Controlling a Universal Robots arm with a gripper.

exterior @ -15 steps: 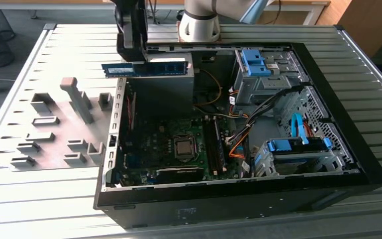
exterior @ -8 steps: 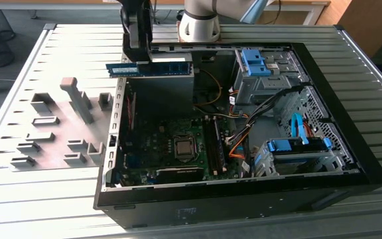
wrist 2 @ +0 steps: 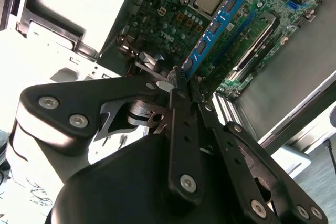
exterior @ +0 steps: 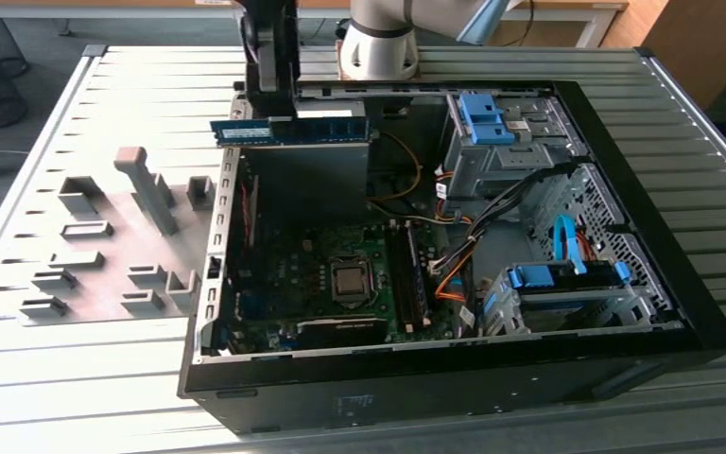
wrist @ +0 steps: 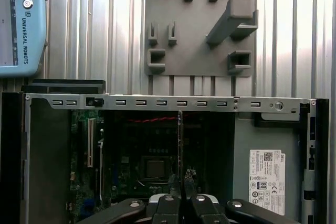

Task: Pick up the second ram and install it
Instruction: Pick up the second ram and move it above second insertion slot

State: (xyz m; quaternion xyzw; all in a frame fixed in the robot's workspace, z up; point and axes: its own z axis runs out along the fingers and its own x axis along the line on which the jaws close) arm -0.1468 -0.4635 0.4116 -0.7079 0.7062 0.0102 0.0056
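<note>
In the exterior view the second ram, a blue-green stick with black chips, hangs level in the air above the far-left edge of the open computer case. My gripper is shut on it from above, near the stick's middle. In the second wrist view the second ram reaches out from my gripper over the green motherboard. In the first wrist view my gripper holds the second ram, seen edge-on as a thin line over the board. The long black slots lie lower in the case, beside the processor socket.
A grey holder plate with upright blocks lies on the slatted table at the exterior view's left, also visible in the first wrist view. Blue drive cages, cables and a metal frame crowd the case's right side. A teach pendant rests on the table.
</note>
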